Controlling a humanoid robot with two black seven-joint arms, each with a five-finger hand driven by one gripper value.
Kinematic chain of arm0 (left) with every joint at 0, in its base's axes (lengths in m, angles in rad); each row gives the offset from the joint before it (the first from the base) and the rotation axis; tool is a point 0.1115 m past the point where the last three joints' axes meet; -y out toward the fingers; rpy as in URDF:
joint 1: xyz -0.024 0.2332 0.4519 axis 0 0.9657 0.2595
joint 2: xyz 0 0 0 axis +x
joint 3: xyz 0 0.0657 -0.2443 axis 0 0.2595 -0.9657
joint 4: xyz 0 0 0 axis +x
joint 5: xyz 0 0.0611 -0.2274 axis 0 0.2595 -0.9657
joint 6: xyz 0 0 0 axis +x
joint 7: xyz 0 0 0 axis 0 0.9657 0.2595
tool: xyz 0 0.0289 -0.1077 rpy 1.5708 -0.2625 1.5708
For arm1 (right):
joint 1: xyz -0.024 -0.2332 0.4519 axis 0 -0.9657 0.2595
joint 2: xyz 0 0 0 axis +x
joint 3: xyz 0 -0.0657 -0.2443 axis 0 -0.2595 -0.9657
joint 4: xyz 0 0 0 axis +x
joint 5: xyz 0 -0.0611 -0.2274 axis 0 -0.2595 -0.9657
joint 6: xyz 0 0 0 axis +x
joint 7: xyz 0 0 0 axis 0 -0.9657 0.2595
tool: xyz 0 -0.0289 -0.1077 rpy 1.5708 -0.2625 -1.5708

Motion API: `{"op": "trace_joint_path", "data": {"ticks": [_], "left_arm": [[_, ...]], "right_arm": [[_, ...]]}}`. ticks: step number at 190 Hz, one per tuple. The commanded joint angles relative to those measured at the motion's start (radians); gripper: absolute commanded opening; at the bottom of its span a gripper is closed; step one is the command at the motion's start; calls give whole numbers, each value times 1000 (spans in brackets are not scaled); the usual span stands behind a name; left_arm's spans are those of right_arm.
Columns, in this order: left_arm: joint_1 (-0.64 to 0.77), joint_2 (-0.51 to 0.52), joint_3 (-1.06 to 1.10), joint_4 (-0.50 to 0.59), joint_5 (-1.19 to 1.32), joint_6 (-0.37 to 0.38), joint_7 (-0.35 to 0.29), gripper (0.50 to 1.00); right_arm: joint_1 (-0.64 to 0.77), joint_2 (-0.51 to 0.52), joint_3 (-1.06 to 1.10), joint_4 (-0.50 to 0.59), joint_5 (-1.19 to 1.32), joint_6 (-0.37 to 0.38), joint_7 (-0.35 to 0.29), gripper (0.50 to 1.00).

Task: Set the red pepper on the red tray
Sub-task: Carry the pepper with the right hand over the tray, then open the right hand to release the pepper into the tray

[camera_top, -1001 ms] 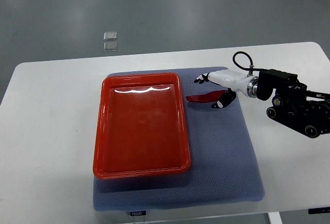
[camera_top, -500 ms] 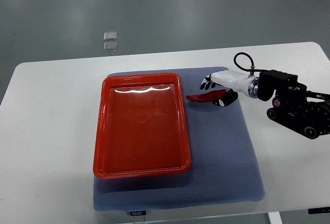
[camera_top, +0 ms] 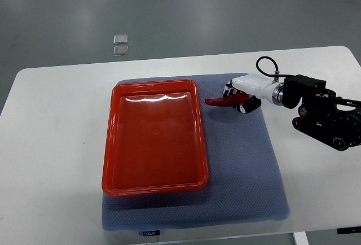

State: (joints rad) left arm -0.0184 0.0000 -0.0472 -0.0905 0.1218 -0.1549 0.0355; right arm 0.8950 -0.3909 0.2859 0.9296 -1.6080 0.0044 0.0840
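- Grasp comes first: my right hand (camera_top: pixel 240 99) has its fingers curled around the stem end of the red pepper (camera_top: pixel 221 101), and the pointed tip sticks out to the left, toward the red tray (camera_top: pixel 154 184).
- Pepper is over the blue mat (camera_top: pixel 242 166), just beside the upper right corner of the tray; I cannot tell if it is lifted or touches the mat.
- I judge the hold is only on one end, so I would raise it slowly and watch that the tip does not swing.
- I would lift enough to pass the raised rim, then go left to the bare middle of the tray.
- I would release low, so the pepper does not roll.
- Left arm is not visible on the bench (camera_top: pixel 56 143).
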Motion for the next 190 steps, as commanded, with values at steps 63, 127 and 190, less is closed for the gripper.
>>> {"op": "trace_joint_path", "data": {"ticks": [63, 127, 190], "left_arm": [[0, 0, 0, 0, 1, 0, 0, 1000], [0, 0, 0, 0, 1, 0, 0, 1000], [0, 0, 1, 0, -1, 0, 0, 1000]], "right_arm": [[111, 98, -7, 37, 25, -18, 13, 500], [150, 331, -114, -6, 13, -15, 16, 500], [124, 366, -152, -29, -7, -24, 14, 596]]}}
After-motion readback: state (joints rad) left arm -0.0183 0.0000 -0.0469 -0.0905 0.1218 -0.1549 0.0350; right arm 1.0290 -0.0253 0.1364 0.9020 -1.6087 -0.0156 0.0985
